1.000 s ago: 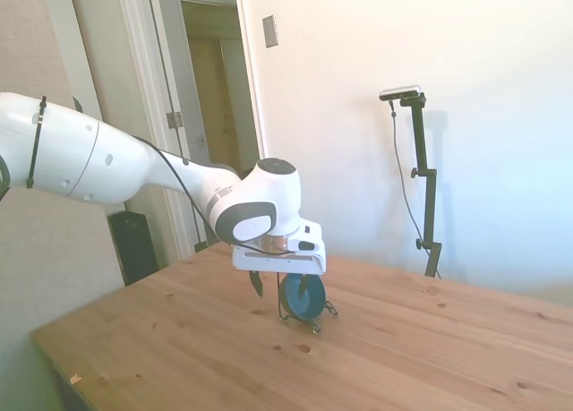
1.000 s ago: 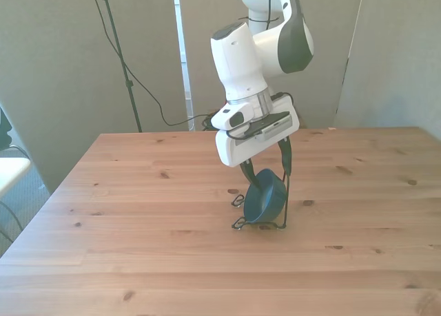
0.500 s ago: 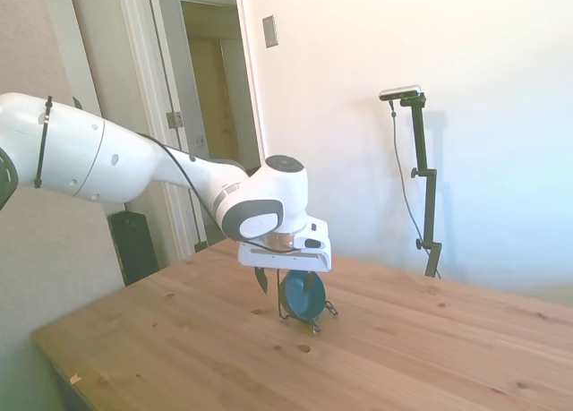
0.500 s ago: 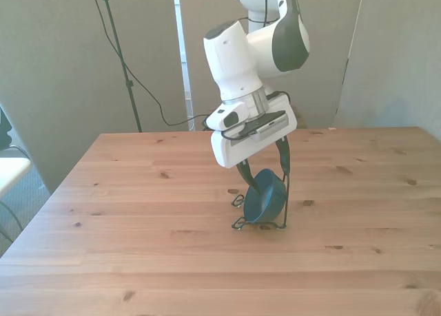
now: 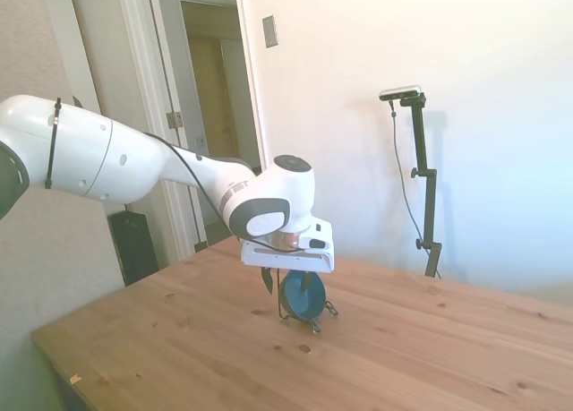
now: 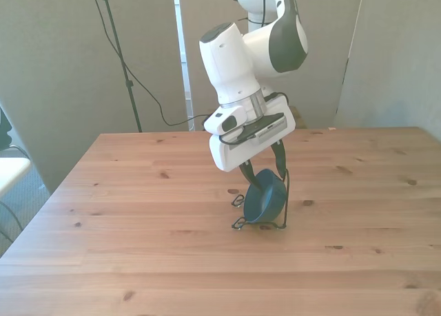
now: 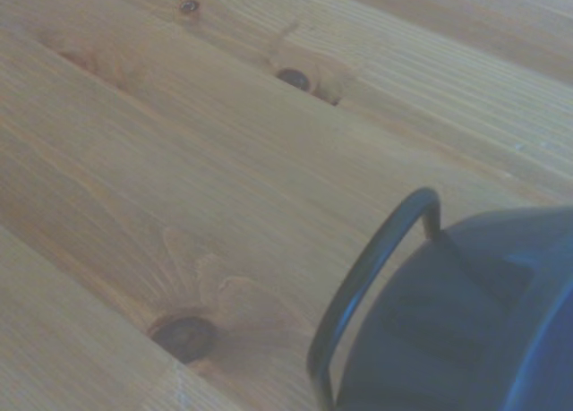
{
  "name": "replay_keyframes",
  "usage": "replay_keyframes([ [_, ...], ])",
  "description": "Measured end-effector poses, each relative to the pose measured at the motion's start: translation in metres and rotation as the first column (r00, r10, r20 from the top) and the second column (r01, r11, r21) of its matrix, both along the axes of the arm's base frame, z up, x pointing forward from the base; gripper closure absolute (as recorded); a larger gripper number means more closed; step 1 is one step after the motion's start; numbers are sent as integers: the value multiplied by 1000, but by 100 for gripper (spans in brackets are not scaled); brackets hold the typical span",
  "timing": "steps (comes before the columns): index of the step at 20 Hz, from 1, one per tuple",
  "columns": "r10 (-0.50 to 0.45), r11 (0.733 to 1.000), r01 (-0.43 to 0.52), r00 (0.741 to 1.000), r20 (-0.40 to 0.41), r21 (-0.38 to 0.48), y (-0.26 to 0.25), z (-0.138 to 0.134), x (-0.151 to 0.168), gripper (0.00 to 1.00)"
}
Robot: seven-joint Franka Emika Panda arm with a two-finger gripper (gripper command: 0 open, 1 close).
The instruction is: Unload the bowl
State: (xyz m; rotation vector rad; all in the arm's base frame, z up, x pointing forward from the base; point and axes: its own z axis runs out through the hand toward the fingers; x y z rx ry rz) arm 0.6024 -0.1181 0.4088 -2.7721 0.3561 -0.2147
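While the bowl [image 6: 265, 199] sits propped on edge in a thin black wire stand [image 6: 260, 223] roughly mid-bench, the jaws [image 6: 263, 166] hang right over it, spread wide and holding nothing. In the front view one finger [image 6: 247, 170] comes down on the front view's left of the rim and the other sits behind the rim on the right, so the bowl's top edge is between them. I can't tell for sure whether either finger touches the rim.

The bowl is dark blue, tilted up nearly vertical, with its open side facing the front view's left. The stand's little wire feet rest on the wooden bench [image 6: 138, 213], and one upright wire loop [image 7: 363, 290] curves around the bowl's side in the wrist view, with the bowl [image 7: 466, 330] filling the corner there, blurry.

Around it, not much. The bench is plain pine with dark knots [image 7: 183, 335]. In the side view there's a doorway [image 5: 215, 115] behind the arm, a small grey plate [image 5: 269, 30] on the wall beside it, and a dark box [image 5: 134, 245] on the floor near the bench's far corner. A cable [image 6: 148, 96] hangs down the wall in the front view.

No brands or writing that I can read.
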Motion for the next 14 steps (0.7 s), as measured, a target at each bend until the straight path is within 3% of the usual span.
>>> replay_keyframes([
  [14,13,1000,-12,999,-33,29,1,-3,3,100],
])
